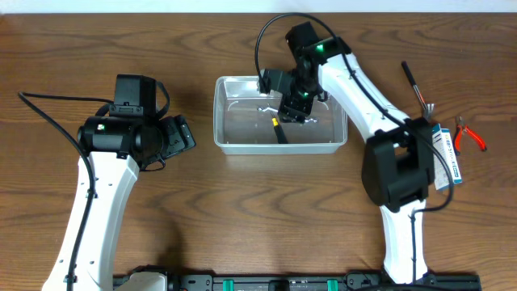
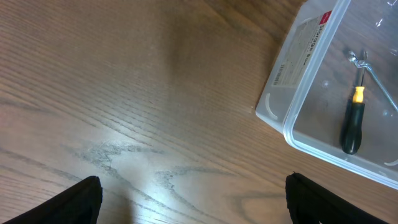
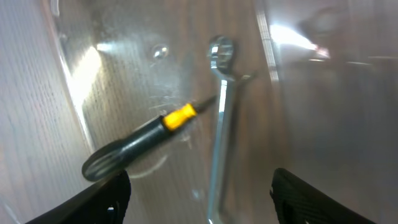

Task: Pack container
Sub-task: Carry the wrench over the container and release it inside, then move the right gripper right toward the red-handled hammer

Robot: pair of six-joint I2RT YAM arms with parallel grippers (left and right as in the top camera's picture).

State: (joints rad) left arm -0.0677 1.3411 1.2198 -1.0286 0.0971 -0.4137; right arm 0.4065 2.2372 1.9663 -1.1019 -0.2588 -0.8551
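Observation:
The container (image 1: 234, 144) is a clear plastic tub at the table's middle. A black-handled screwdriver with a yellow collar (image 1: 279, 131) and a silver wrench (image 3: 219, 124) lie on its floor. My right gripper (image 1: 292, 109) hovers over the tub's inside, open. In the right wrist view its gripper (image 3: 199, 199) has the wrench's shaft lying below, between the spread fingers, and the screwdriver (image 3: 137, 140) just left. My left gripper (image 1: 182, 133) is open over bare wood left of the tub. The left wrist view shows that gripper (image 2: 193, 202), the tub's corner (image 2: 292, 127) and the screwdriver (image 2: 352, 127).
At the table's right lie a thin black-handled tool (image 1: 416, 85), red-handled pliers (image 1: 468, 135) and a blue-and-white packet (image 1: 448, 153) beside the right arm's elbow. A label (image 2: 301, 46) shows on the tub's outer wall.

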